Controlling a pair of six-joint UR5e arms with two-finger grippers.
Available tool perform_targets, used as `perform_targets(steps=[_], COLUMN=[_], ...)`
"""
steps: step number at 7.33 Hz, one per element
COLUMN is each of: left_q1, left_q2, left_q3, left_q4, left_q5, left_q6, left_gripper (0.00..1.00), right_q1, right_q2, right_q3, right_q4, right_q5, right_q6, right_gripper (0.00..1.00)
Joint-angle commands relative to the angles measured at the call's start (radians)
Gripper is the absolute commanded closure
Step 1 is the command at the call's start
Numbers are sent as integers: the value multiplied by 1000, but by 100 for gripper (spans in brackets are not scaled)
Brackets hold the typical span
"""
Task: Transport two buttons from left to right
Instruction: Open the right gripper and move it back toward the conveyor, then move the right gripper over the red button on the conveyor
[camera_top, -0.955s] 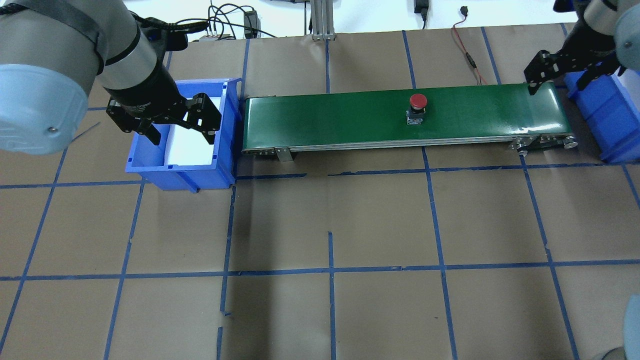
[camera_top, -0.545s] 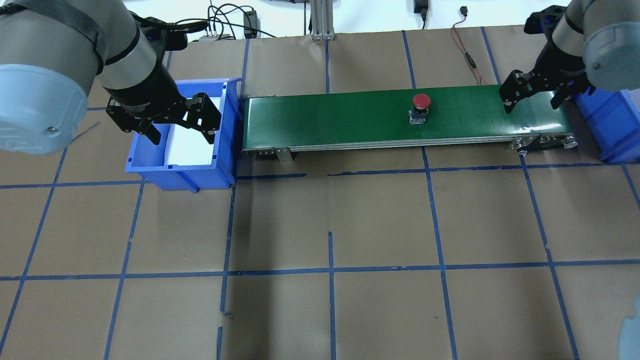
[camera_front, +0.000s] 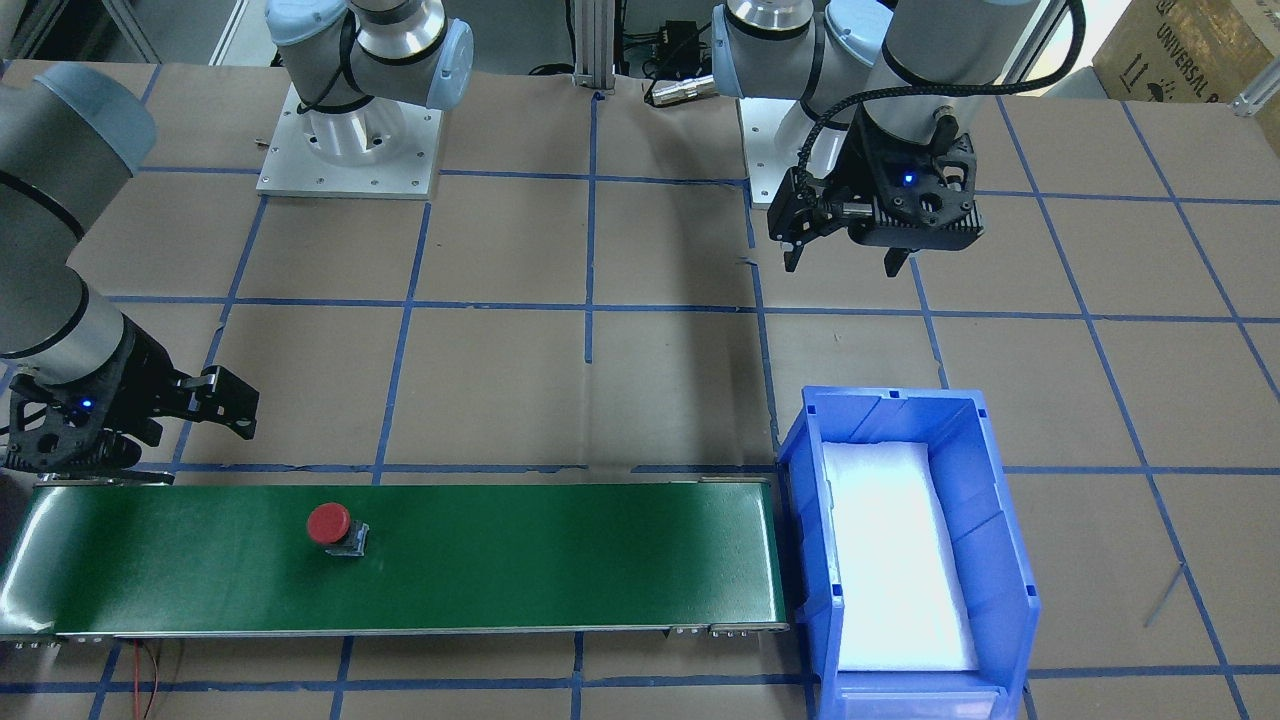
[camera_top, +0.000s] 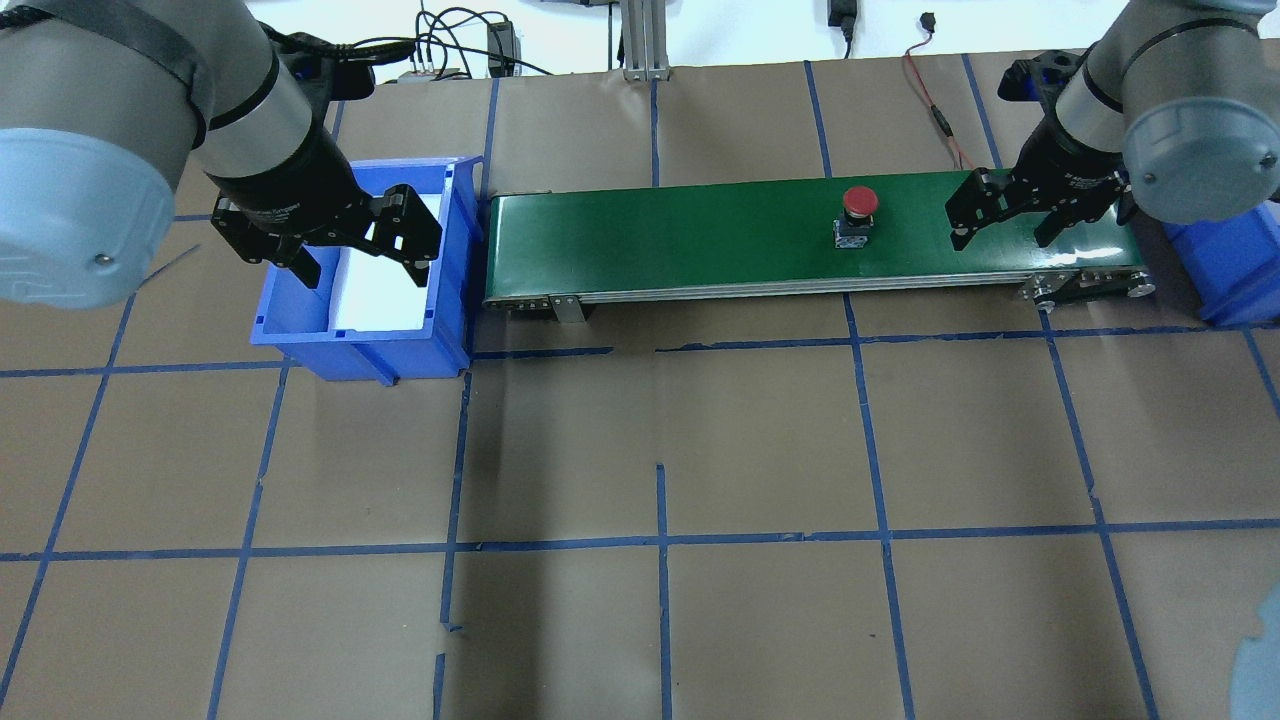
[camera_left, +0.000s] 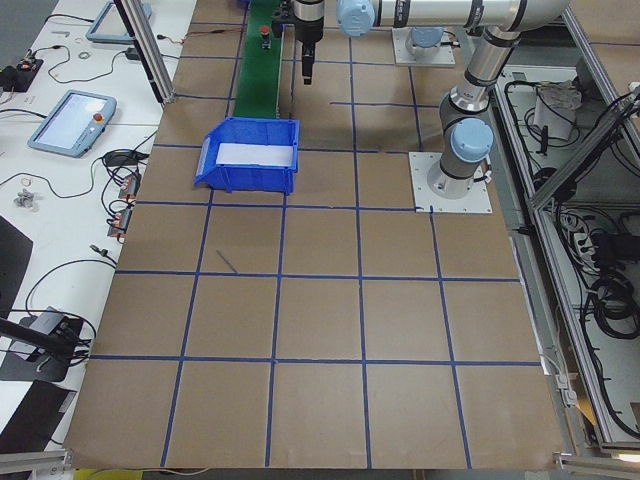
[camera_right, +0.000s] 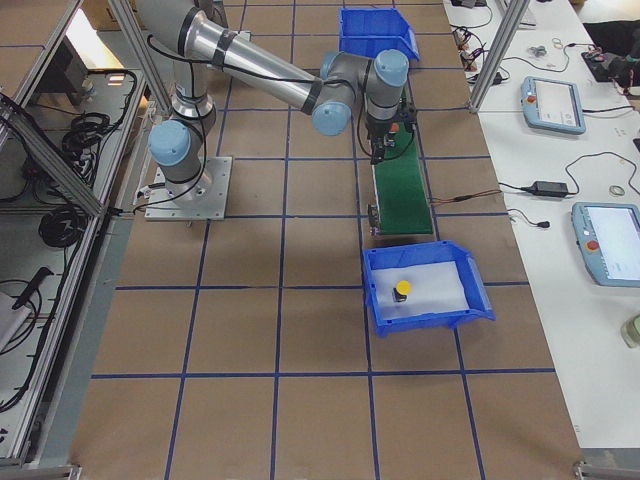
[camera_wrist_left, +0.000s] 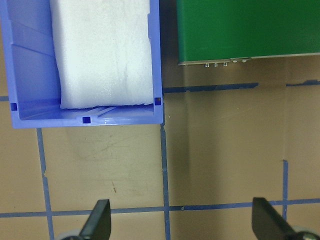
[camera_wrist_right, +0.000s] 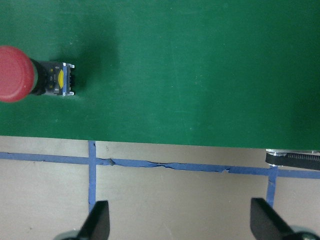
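My right gripper (camera_top: 1002, 238) hangs spread open by the green conveyor belt (camera_top: 700, 235), near the red button (camera_top: 858, 203) standing on it. Only exterior right shows me the yellow button (camera_right: 401, 289), inside the right blue bin (camera_right: 430, 318). My left gripper (camera_top: 365, 268) gapes empty near the left blue bin (camera_top: 360, 350)

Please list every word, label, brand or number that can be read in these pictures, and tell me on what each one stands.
"UNIVERSAL": printed on the cardboard box behind the table; the letters after it are cut off by the picture's edge.
White print on the wrist of the left gripper: too small to read.
White print on the wrist of the right gripper: too small to read.
Screens of the pendants: too small to read.
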Motion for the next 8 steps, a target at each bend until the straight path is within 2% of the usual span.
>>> perform_targets(steps=[1, 2, 4, 6, 8], left_q1=[1, 1, 1, 1, 1], left_q2=[0, 0, 1, 0, 0], left_q3=[1, -1, -1, -1, -1], left_q4=[0, 0, 0, 0, 0], left_q5=[0, 0, -1, 0, 0], left_q6=[0, 0, 0, 0, 2], left_gripper=[0, 0, 0, 0, 0], right_q1=[0, 0, 59, 65, 65], right_q2=[13, 10, 9, 63, 78], right_q3=[11, 4, -7, -89, -76], right_q4=[-26, -86, -101, -106, -106], right_q5=[-8, -13, -26, -40, -43], right_q6=[25, 37, 42, 31, 42], right_gripper=[0, 4, 1, 0, 0])
